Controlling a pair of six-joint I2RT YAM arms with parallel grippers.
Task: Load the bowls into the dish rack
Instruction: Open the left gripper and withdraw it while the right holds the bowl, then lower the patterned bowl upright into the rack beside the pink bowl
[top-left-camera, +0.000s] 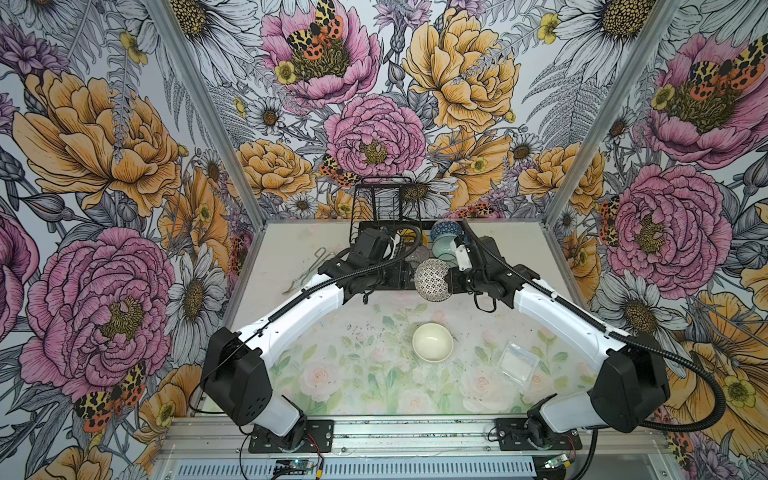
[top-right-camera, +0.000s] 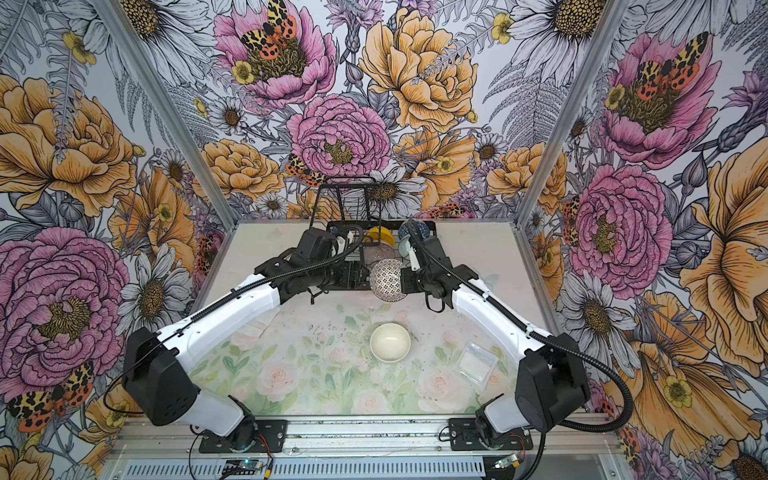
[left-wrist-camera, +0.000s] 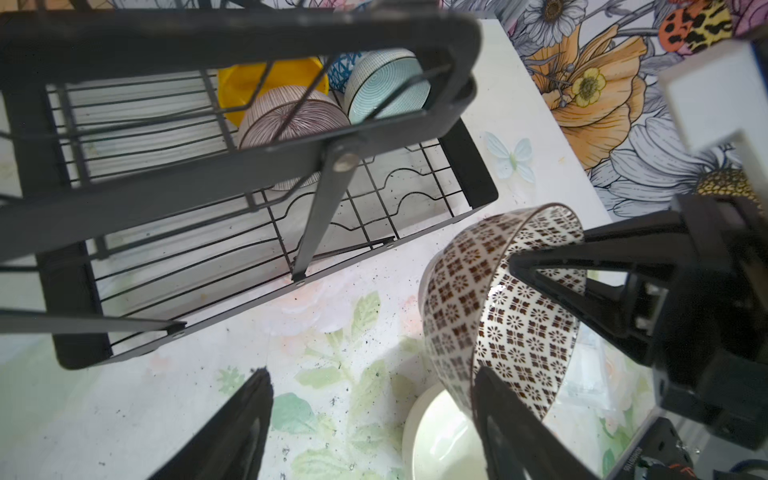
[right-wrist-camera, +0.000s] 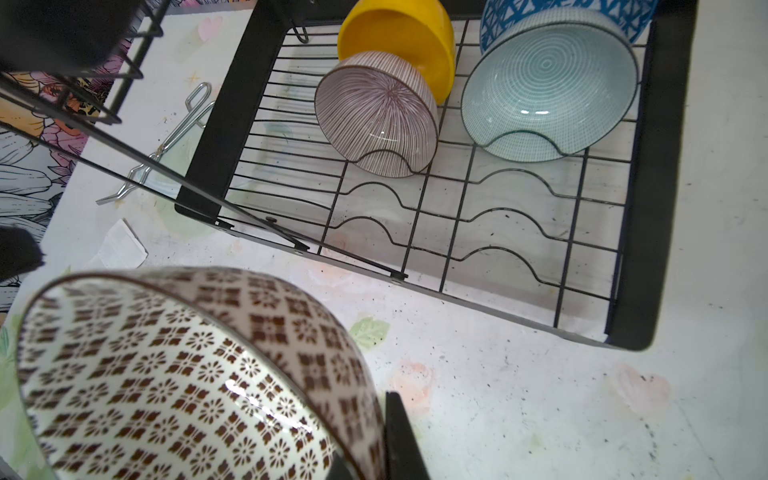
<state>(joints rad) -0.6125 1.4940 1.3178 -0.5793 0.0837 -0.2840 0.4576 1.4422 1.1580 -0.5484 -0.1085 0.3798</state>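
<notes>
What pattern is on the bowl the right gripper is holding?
The held bowl has a dark-brown-on-white floral diamond pattern, clearest in the right wrist view.

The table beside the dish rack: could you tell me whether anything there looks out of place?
Yes: thin metal tongs lie askew on the table beside the dish rack, a small white scrap lies near its corner, and dark specks dot the surface.

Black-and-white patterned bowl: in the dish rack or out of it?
Out. The right pincer grips the black-and-white patterned round bowl by its rim, tipped on edge, short of the black wire dish rack; four other bowls sit inside.
</notes>
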